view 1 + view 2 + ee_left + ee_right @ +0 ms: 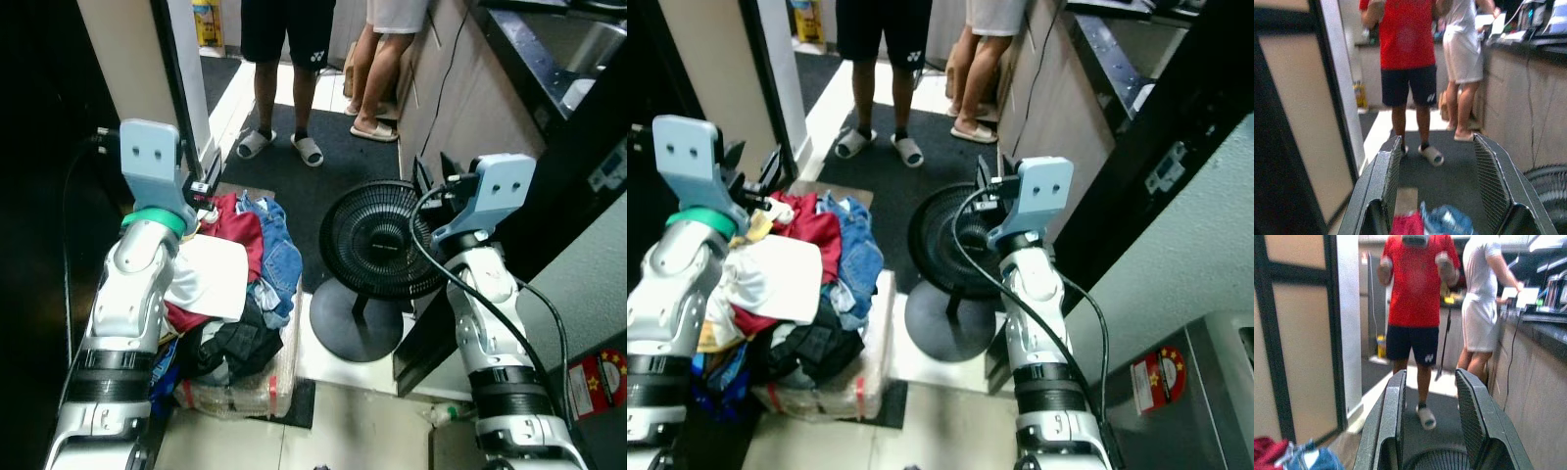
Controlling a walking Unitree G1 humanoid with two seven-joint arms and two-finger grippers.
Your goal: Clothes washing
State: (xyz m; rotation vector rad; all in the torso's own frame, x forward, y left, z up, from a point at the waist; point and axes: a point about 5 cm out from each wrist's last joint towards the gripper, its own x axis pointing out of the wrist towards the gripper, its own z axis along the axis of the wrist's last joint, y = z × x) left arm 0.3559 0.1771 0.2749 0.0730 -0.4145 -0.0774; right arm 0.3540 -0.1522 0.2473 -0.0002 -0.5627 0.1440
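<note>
A pile of clothes [240, 294] lies on the floor at the robot's left, heaped on a wrapped bundle [245, 392] that stands on a dark mat. In the pile there is a red garment [238, 230], blue jeans [281, 259], a white cloth [216, 279] and dark pieces lower down.

The left gripper [1435, 186] is raised above the far end of this pile; its two black fingers [1386, 181] stand apart with nothing between them (the red and blue clothes show just below them in the left wrist view). The right gripper [1427, 421] is raised over a black floor fan [377, 240], which stands on its round base [353, 328] just beside the pile, on the right. Its fingers [1471, 416] are also spread and empty, and the fan's grille shows under them.

Further ahead, on a dark carpet [323, 157], stand two people: a person in a red shirt [1418, 279] with dark shorts and white sandals, and a person in white [1479, 293] next to a counter [1542, 328] on the right side. A framed door panel [1298, 333] is at the left.
</note>
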